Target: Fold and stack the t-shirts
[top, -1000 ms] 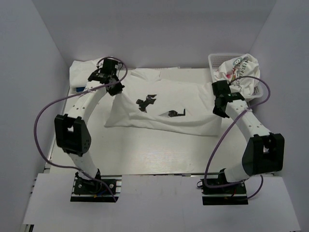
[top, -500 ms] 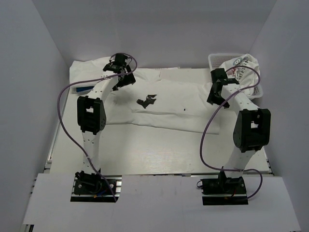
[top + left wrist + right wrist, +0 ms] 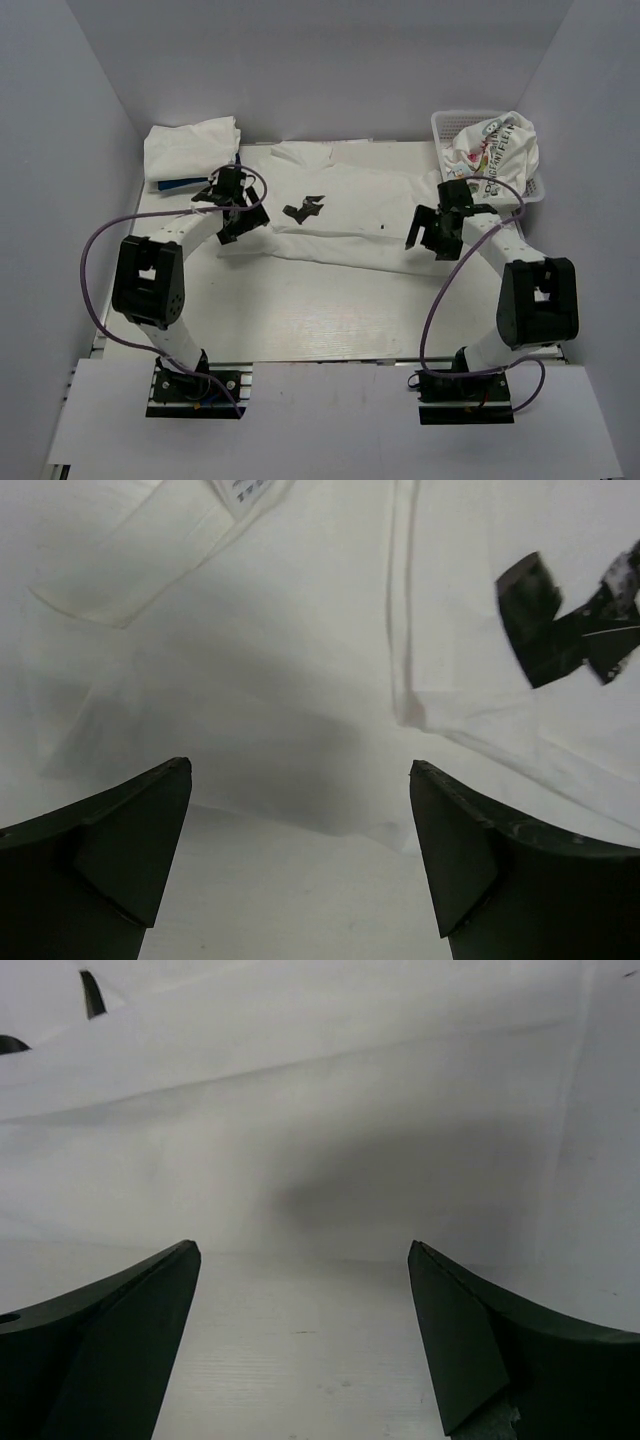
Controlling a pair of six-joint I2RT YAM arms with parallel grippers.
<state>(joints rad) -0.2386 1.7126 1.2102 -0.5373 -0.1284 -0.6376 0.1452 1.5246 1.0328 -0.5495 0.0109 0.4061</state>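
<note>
the white lattice basket (image 3: 447,122) sits at the far right corner of the table (image 3: 320,315). a crumpled white t-shirt with colourful print (image 3: 497,148) fills it, heaped above the rim and spilling over the right and near sides. at the far left corner lies a pile of white t-shirts (image 3: 190,148), loosely folded, with a strip of a dark blue t-shirt (image 3: 178,184) showing at its near edge. between the two, a large white t-shirt (image 3: 370,215) lies flat on the table, folded into a long band. its long axis runs left to right, with the right end a little nearer the arms than the left. a black print (image 3: 305,208) shows on top, left of the middle. from above i cannot tell which end is the neck, though the left wrist view catches a small label (image 3: 245,488) at its top edge. the left gripper (image 3: 235,213) hangs over the band's near left corner, jaws spread wide with nothing between them. its fingers (image 3: 110,850) frame the cloth's edge and a patch of bare table. the right gripper (image 3: 432,232) is over the near right part of the band, likewise wide open and holding nothing. in its wrist view the shirt's near edge crosses between the fingers (image 3: 500,1350), with bare table on the near side.
</note>
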